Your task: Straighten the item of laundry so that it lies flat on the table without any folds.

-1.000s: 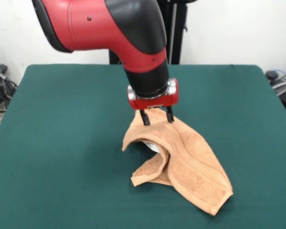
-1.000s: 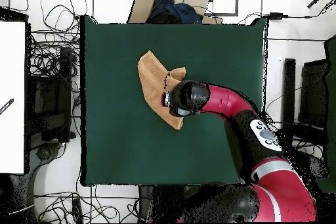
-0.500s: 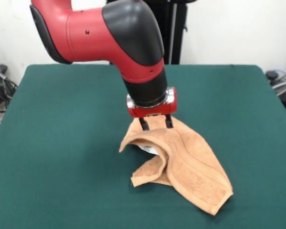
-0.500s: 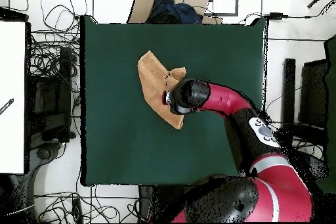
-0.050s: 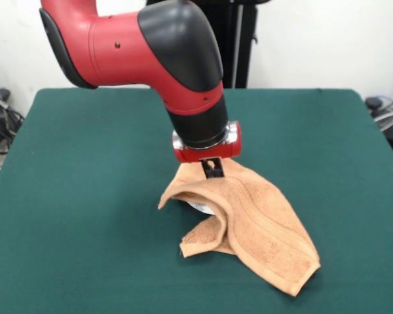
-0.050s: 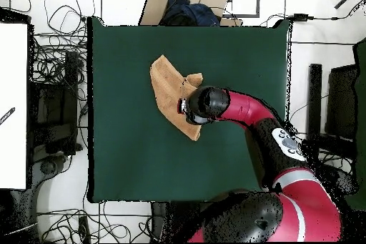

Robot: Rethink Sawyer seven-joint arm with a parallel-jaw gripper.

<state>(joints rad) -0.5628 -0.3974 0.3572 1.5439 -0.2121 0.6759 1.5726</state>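
The item of laundry (image 5: 265,229) is a peach-orange towel, rumpled right of the middle of the green table (image 5: 85,196). Its far part is bunched up into a raised hump, one edge curls under at the front left, and a banded corner lies flat toward the near right. A bit of white tag shows under the hump. My gripper (image 5: 213,170) comes straight down onto the top of the hump, fingers drawn together and shut on the cloth there. In the overhead view the towel (image 6: 170,87) lies as a slanted strip, and the arm's wrist (image 6: 204,105) covers its lower right part.
A black stand (image 5: 239,39) rises behind the table's far edge. In the overhead view a cardboard box (image 6: 179,1) sits past the top edge, cables (image 6: 57,76) lie along the left side, and a white board (image 6: 13,105) stands at far left.
The two fingers, spread apart over the hump a second ago, have come together on the cloth. The wrist sank slightly and the hump's left lip shifted left.
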